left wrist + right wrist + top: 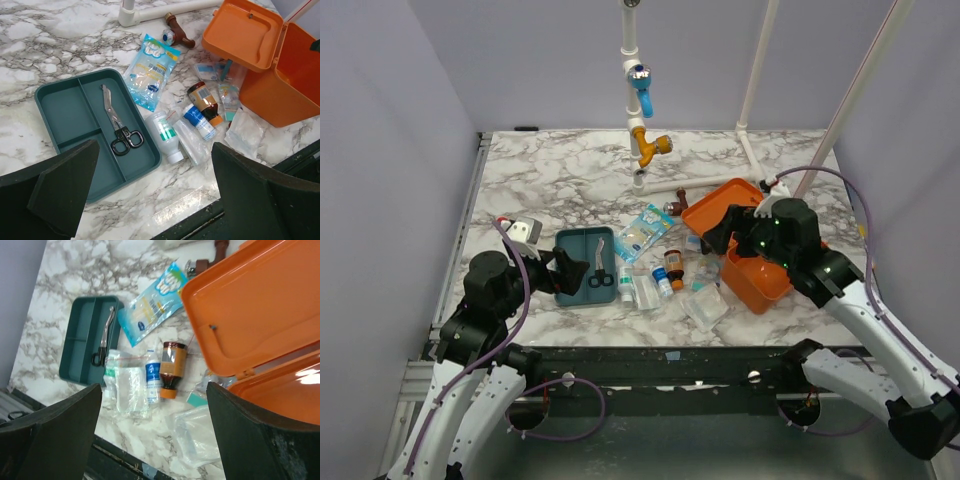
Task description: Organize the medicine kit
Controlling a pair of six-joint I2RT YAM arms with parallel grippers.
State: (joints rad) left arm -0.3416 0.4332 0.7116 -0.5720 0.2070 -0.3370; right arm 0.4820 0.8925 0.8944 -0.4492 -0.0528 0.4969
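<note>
Lid thrown back, our orange rectangular plastic medicine kit sits at the desk's three o'clock; we judge it ready for loading. Small bottles and clear packets lie at its nine o'clock. Our left tool and right tool gape wide, empty.

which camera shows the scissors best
Left wrist: the scissors lie large and whole in the tray. Top external shows them tiny; right wrist shows them small and at a slant.

scissors in tray, left of medicine kit
</note>
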